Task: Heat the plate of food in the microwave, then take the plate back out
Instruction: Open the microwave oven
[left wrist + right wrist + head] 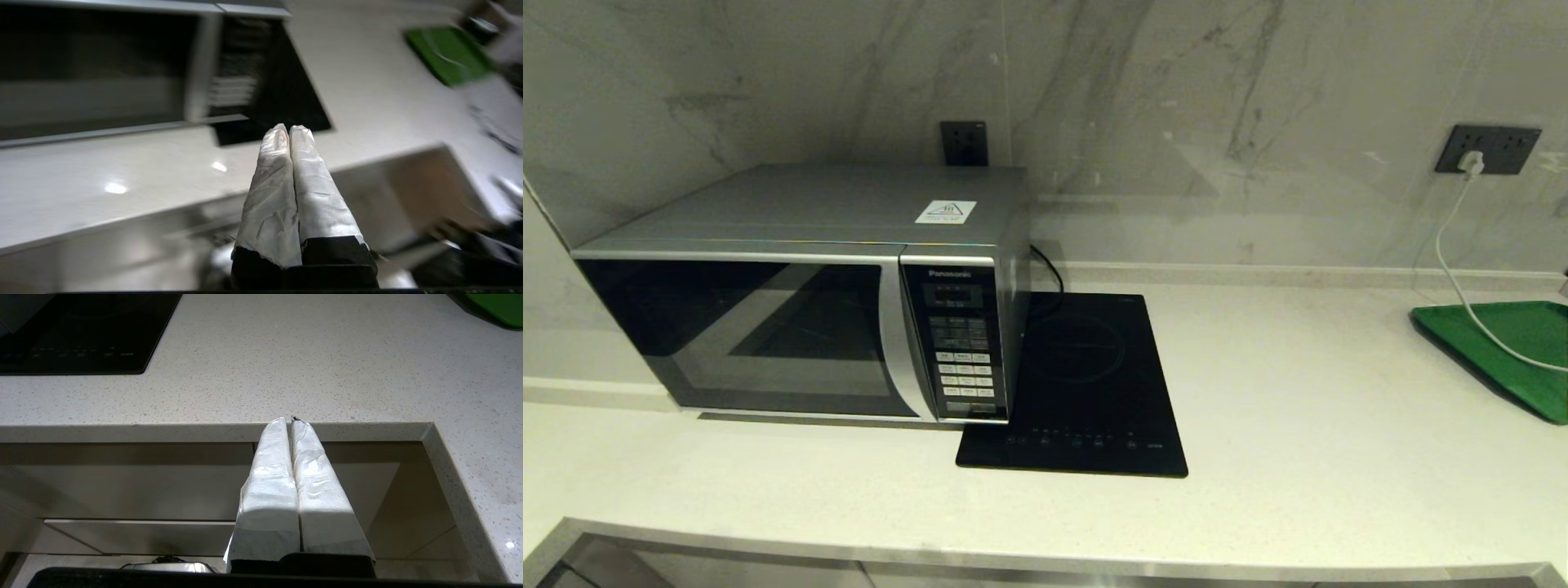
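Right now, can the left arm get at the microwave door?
Probably yes. The left gripper, fingers shut, sits off the counter edge facing the microwave; bare counter lies between. Door is closed.

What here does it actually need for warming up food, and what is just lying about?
For the job:
- microwave, door shut
- left gripper and right gripper, both shut, holding nothing
- no plate of food in view

Lying about:
- hob beside the microwave
- green tray
- white cable across the tray

Left claw (289, 130), right claw (288, 421) closed.
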Controlling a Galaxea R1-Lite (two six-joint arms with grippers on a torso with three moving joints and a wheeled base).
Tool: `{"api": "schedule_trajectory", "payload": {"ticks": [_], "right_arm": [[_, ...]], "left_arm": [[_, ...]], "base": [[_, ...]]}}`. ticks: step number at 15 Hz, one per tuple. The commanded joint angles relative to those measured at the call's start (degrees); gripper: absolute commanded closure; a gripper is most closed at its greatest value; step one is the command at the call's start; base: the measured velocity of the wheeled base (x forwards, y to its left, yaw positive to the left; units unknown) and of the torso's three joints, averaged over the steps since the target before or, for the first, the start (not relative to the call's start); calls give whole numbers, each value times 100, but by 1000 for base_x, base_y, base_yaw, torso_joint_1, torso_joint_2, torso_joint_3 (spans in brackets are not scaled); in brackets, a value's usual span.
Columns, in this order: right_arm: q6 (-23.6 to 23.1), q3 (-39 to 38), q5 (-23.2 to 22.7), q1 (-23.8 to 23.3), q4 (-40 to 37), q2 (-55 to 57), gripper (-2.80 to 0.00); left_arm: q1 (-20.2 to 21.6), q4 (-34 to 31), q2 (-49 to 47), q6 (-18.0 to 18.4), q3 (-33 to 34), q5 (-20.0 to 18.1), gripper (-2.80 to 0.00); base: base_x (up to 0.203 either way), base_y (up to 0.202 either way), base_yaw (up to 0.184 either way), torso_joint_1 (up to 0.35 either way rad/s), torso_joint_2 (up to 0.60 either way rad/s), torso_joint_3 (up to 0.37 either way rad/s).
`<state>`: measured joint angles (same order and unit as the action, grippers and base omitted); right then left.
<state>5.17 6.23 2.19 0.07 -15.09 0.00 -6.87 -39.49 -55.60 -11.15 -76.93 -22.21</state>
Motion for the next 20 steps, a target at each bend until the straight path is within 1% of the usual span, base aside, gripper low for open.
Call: {"api": "schedule_trajectory", "payload": {"ticks": [1, 2, 3, 4, 5, 6, 7, 8, 9, 11, 12, 13, 14, 17, 20], "right_arm": [[2, 1, 0, 9, -10, 4, 0], [2, 1, 0, 2, -6, 5, 0], [2, 1, 0, 1, -6, 1, 0], [2, 1, 0, 1, -4, 3, 0], [2, 1, 0, 1, -3, 0, 0], [2, 1, 0, 1, -11, 5, 0], [2, 1, 0, 1, -4, 1, 0], [2, 1, 0, 1, -11, 9, 0], [2, 1, 0, 1, -9, 2, 0], [2, 1, 0, 1, -11, 0, 0], [2, 1, 0, 1, -6, 3, 0], [2, 1, 0, 1, -11, 9, 0], [2, 1, 0, 1, -8, 6, 0], [2, 1, 0, 1, -11, 0, 0], [2, 1, 0, 1, -11, 0, 0]], "left_arm": [[232, -47, -1243, -124, -138, -2031, 0], [527, -4, -1471, -111, -137, -2840, 0], [876, 71, -1752, -40, -120, -3554, 0], [1241, 144, -1976, 157, -34, -4319, 0], [1564, 210, -2189, 565, 214, -4881, 0], [1759, 255, -2496, 1200, 552, -5144, 0], [1876, 285, -2850, 1881, 928, -5192, 0], [1958, 376, -3072, 2288, 1286, -5116, 0], [2039, 661, -3259, 2467, 1578, -5064, -280], [2107, 1331, -3438, 2645, 2079, -5069, -280], [2109, 1633, -3551, 2814, 2277, -5156, -280], [2096, 1963, -3704, 2966, 2329, -5228, -280], [2053, 2250, -3807, 3036, 2344, -5258, -280], [1880, 2731, -4052, 3253, 2335, -5267, -280], [1662, 3086, -4264, 3294, 2312, -5228, -280]], "base": [[0, 0, 0, 0, 0, 0], [0, 0, 0, 0, 0, 0], [0, 0, 0, 0, 0, 0], [0, 0, 0, 0, 0, 0], [0, 0, 0, 0, 0, 0], [0, 0, 0, 0, 0, 0], [0, 0, 0, 0, 0, 0], [0, 0, 0, 0, 0, 0], [0, 0, 0, 0, 0, 0], [0, 0, 0, 0, 0, 0], [0, 0, 0, 0, 0, 0], [0, 0, 0, 0, 0, 0], [0, 0, 0, 0, 0, 0], [0, 0, 0, 0, 0, 0], [0, 0, 0, 0, 0, 0]]}}
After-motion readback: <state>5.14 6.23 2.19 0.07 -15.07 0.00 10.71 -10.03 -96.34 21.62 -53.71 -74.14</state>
